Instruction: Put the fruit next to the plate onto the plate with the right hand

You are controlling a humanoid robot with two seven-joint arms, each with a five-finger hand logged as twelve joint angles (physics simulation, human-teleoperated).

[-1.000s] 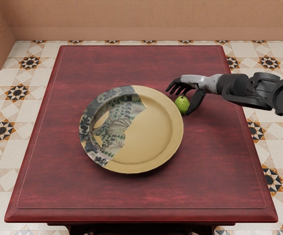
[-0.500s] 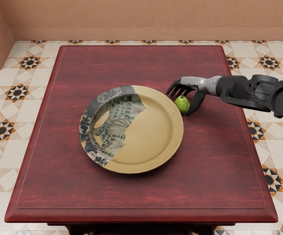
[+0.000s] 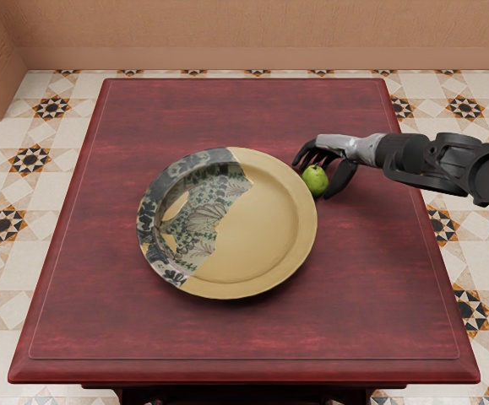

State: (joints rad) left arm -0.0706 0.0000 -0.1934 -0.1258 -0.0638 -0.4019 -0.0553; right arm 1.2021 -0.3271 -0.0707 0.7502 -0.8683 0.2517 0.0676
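Note:
A small green fruit lies on the red table just off the right rim of the plate, which is tan with a grey leaf-patterned left part. My right hand hovers over the fruit from the right. Its fingers arch over the fruit's far side and the thumb reaches down on its right. The fingers are spread and do not close on the fruit.
The red wooden table stretches around the plate, with its right edge near my forearm. Patterned tile floor surrounds the table.
My right hand has shifted slightly right and lowered around the fruit. The fruit and plate have not moved.

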